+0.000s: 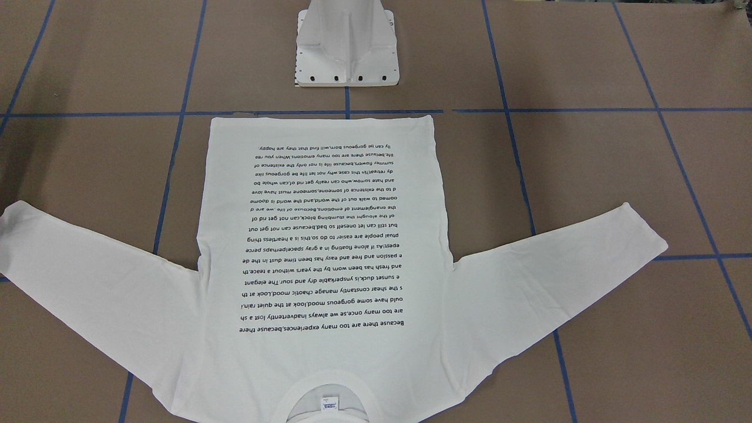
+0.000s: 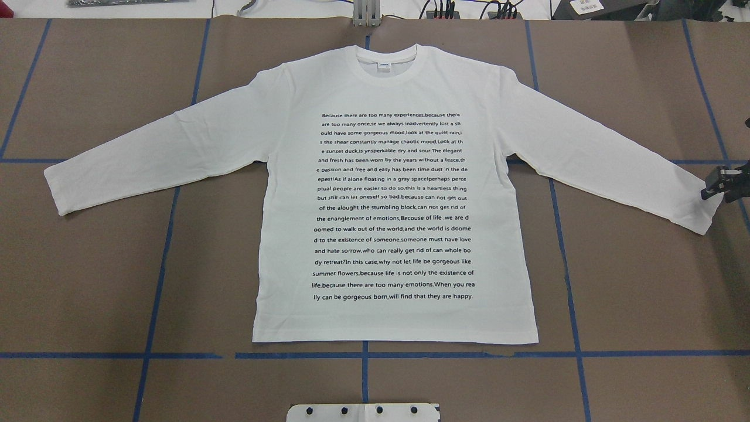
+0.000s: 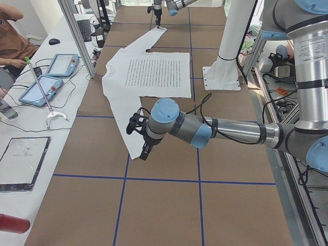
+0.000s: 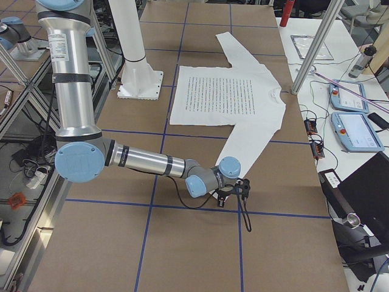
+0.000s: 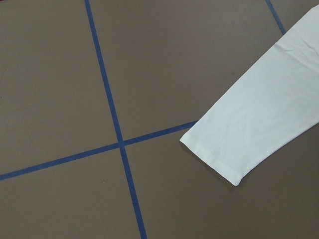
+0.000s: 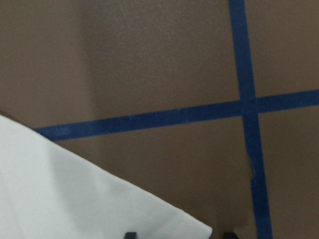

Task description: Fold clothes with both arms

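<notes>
Overhead exterior is showing the white shirt (image 2: 387, 193) lying flat, text up, on the desk (image 2: 88, 281), right fingers (image 2: 716, 186) down and closing at one cuff (image 2: 700, 214), left fingers (image 3: 145, 151) hanging near the other, state impossible to tell.

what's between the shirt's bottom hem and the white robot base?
Just bare brown table crossed by two blue tape lines. Nothing else sits between the shirt and the white base. Clearest in the overhead view.

The shirt (image 2: 398, 176) lies flat on the table (image 2: 88, 281), the right gripper (image 2: 712, 186) at one cuff.
</notes>
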`<act>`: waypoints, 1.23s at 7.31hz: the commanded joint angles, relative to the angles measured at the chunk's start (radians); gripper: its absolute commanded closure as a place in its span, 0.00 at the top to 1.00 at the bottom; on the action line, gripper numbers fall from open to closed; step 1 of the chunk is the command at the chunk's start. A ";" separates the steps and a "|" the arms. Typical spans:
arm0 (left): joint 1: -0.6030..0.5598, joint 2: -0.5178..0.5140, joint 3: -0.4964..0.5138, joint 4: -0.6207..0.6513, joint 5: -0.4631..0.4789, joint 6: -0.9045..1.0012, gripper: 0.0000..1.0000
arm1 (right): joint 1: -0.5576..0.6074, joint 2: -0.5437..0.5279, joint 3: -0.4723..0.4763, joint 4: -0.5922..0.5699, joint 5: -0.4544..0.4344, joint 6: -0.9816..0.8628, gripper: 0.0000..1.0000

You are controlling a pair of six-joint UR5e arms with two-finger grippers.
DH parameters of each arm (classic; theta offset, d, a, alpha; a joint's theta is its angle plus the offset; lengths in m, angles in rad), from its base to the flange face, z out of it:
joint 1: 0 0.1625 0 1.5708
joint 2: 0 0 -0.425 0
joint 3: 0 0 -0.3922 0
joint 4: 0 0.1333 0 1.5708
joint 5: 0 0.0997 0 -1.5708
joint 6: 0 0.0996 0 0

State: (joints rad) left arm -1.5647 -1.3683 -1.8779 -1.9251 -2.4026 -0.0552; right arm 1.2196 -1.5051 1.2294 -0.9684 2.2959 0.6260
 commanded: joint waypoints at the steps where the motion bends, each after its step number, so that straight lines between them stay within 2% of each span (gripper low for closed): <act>1: 0.000 0.000 -0.006 0.000 -0.003 0.000 1.00 | 0.001 0.000 0.015 0.000 0.008 0.009 0.00; 4: 0.000 -0.002 -0.006 0.000 -0.003 -0.026 1.00 | 0.006 -0.001 0.050 0.002 0.010 0.017 0.00; 5: 0.000 -0.002 -0.007 -0.002 -0.004 -0.031 1.00 | 0.006 -0.006 0.089 0.000 0.011 0.043 0.00; 7: 0.000 -0.009 -0.007 -0.006 -0.004 -0.029 1.00 | 0.001 0.003 0.241 -0.009 0.014 0.197 0.00; 8: 0.000 -0.018 -0.006 -0.006 -0.004 -0.026 1.00 | -0.038 0.015 0.309 -0.010 0.016 0.281 0.00; 9: 0.000 -0.018 -0.007 -0.006 -0.004 -0.023 1.00 | -0.090 0.081 0.338 -0.010 0.016 0.396 0.00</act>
State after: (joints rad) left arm -1.5646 -1.3832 -1.8847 -1.9307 -2.4068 -0.0817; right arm 1.1843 -1.4810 1.5085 -0.9777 2.3108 0.8873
